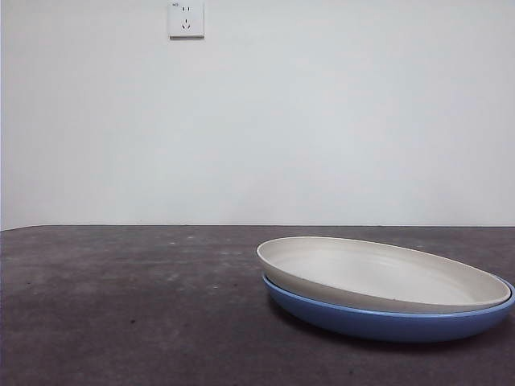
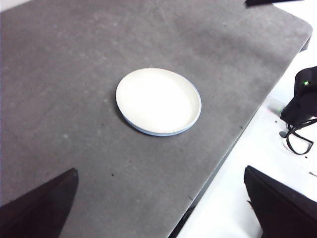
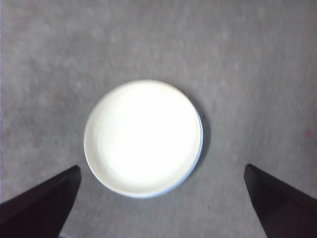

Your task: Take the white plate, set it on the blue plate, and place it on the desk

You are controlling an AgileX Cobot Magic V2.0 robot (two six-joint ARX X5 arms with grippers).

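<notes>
Two plates sit stacked at about four o'clock on the counter (image 1: pixel 121 305): we see the white plate (image 1: pixel 378 272) nested in the blue plate (image 1: pixel 386 322). Left claw (image 2: pixel 158 208) and right claw (image 3: pixel 158 208) hang spread wide, holding nothing.

Lab-like room – bare white wall (image 1: pixel 322 121), wall socket (image 1: pixel 186 19), grey desk (image 1: pixel 121 305)

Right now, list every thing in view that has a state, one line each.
white plate: upright, empty, nested on the blue plate, not held.
blue plate: upright on the desk, almost wholly covered by the white plate.
desk: bears the stacked plates.
left gripper: open, empty, high and off to one side of the plates.
right gripper: open, empty, high above the plates.
</notes>
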